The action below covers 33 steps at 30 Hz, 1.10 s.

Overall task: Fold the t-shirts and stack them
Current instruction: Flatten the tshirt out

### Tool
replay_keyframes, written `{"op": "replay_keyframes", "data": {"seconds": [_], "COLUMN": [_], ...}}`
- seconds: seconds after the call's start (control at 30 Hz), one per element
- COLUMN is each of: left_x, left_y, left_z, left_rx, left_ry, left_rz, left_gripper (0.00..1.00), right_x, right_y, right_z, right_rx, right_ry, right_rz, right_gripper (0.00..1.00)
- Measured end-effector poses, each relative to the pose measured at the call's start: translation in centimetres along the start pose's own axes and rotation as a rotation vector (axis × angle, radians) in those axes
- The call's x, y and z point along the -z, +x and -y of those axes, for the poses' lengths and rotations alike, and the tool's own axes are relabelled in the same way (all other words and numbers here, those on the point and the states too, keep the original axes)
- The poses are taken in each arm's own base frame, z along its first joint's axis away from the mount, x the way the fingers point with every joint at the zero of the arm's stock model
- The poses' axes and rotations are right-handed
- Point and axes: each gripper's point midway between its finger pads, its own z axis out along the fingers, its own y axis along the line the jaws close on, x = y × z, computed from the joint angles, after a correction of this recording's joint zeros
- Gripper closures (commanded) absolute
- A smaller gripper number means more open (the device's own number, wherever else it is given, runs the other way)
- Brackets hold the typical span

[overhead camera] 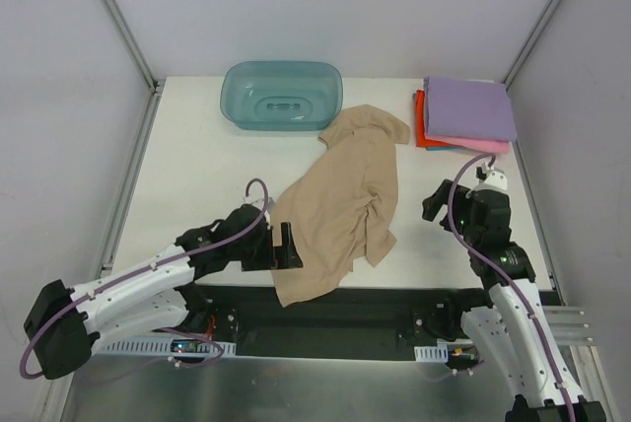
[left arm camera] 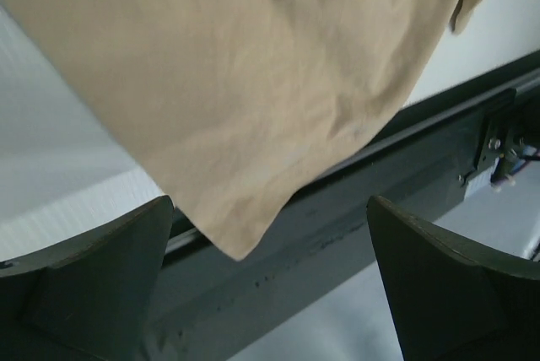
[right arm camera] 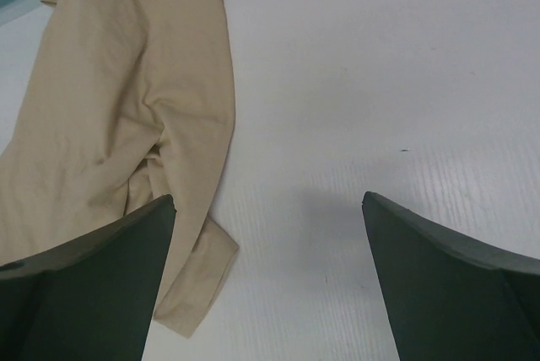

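A tan-beige t-shirt (overhead camera: 345,195) lies crumpled and spread from the tub down to the near table edge, and its lower corner hangs over that edge. My left gripper (overhead camera: 288,247) is open at the shirt's lower left side. In the left wrist view the shirt's corner (left arm camera: 253,83) hangs just beyond the open gripper (left arm camera: 270,234), not between the fingers. My right gripper (overhead camera: 434,203) stands open just right of the shirt. The right wrist view shows a sleeve (right arm camera: 118,125) past the left finger and bare table within the open gripper (right arm camera: 268,209). Folded lilac (overhead camera: 471,106), pink (overhead camera: 483,144) and red-orange (overhead camera: 422,126) t-shirts are stacked at the back right.
A translucent teal tub (overhead camera: 282,95) stands at the back centre, touching the tan shirt's collar end. A dark rail (left arm camera: 405,167) runs along the near table edge under the hanging cloth. Metal frame posts and walls border the white table (overhead camera: 197,175).
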Motion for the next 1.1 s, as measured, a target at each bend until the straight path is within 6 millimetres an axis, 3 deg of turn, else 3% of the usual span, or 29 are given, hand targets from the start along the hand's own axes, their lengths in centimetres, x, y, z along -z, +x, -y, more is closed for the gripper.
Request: {"op": "replay_keyframes", "data": {"seconds": [0.17, 0.37, 0.53, 0.57, 0.63, 0.67, 0.73, 0.83, 0.93, 1.0, 1.1], "left_x": [0.0, -0.8, -1.9, -2.2, -2.6, -2.7, -3.0, -3.2, -2.3, -0.8, 1.8], "left_y": [3.7, 6.3, 8.2, 8.3, 8.4, 8.5, 8.6, 7.8, 5.5, 3.1, -2.6], "left_z": [-0.4, -0.4, -1.7, -1.8, -1.7, -1.6, -1.2, -0.9, -0.9, -1.3, -3.0], "left_rx": [0.115, 0.177, 0.181, 0.179, 0.167, 0.160, 0.152, 0.135, 0.120, 0.119, 0.191], "left_ry": [0.024, -0.023, -0.130, -0.151, -0.192, -0.203, -0.230, -0.267, -0.342, -0.413, -0.530], "left_rz": [-0.075, -0.165, -0.225, -0.227, -0.231, -0.235, -0.246, -0.226, -0.134, -0.048, 0.135], "left_gripper": [0.04, 0.22, 0.37, 0.56, 0.82, 1.00, 1.00, 1.00, 1.00, 1.00, 1.00], "right_x": [-0.5, -0.8, -0.7, -0.7, -0.6, -0.6, -0.5, -0.5, -0.5, -0.5, -0.5], "right_y": [0.4, 0.9, 0.8, 0.8, 0.7, 0.7, 0.6, 0.6, 0.6, 0.6, 0.6], "right_z": [-0.6, -0.6, -0.7, -0.7, -0.7, -0.7, -0.8, -0.7, -0.7, -0.8, -0.9], "right_rx": [0.002, 0.003, 0.002, 0.002, 0.002, 0.002, 0.002, 0.004, 0.005, 0.005, 0.005], "right_ry": [-0.030, -0.025, -0.032, -0.033, -0.035, -0.036, -0.037, -0.037, -0.037, -0.038, -0.048], "right_rz": [-0.032, -0.060, -0.053, -0.051, -0.046, -0.044, -0.042, -0.043, -0.042, -0.043, -0.043], "right_gripper": [0.03, 0.03, 0.03, 0.03, 0.03, 0.03, 0.03, 0.03, 0.03, 0.03, 0.03]}}
